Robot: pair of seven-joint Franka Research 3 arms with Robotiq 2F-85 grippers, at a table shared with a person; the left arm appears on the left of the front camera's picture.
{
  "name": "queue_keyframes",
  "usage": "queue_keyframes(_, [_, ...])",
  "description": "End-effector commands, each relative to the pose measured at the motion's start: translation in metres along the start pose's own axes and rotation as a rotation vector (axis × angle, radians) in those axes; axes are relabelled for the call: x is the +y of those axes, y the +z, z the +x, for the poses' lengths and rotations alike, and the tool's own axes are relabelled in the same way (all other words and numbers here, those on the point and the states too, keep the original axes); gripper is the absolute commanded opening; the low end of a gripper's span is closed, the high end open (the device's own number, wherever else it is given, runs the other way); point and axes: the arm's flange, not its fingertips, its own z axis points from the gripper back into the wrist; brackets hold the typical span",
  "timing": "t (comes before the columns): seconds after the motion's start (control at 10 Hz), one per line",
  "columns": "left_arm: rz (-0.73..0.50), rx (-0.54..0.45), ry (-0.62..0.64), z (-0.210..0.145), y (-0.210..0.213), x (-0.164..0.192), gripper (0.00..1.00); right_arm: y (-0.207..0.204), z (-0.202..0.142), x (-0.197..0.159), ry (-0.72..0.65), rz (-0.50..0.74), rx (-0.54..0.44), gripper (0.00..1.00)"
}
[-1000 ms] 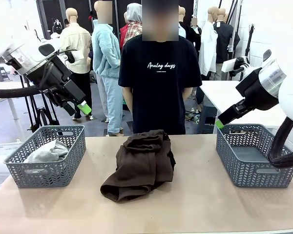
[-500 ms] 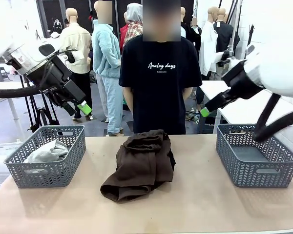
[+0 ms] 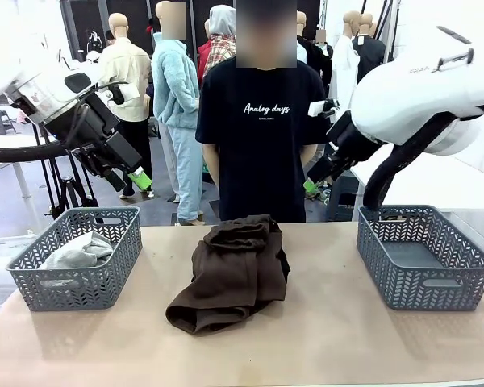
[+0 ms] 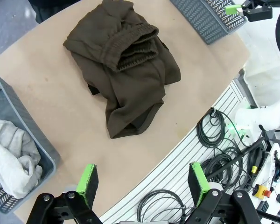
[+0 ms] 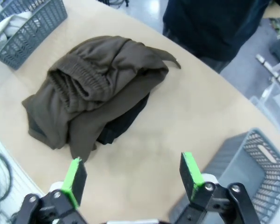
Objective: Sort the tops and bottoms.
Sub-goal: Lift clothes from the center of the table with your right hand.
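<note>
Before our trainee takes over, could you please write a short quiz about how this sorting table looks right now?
1. True or false: the light grey garment lies in the left basket.
2. Where are the brown trousers? A: in the right basket. B: heaped on the table, near its middle. C: in the person's hands.
3. Fill in: the left tool and the right tool both stand ____ and hold nothing.
Key: 1 true; 2 B; 3 open.
</note>
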Motion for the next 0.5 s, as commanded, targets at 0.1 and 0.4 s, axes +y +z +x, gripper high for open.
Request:
queue_keyframes(0.1, [-0.004, -0.004, 0.002, 0.001, 0.001, -0.001, 1.0, 0.018, -0.012, 0.004, -0.002, 0.025, -0.027, 1.0])
queue_keyframes(0.4, [-0.004, -0.004, 0.002, 0.001, 0.001, -0.001, 1.0, 0.011, -0.001, 0.007, 0.017, 0.005, -0.007, 1.0])
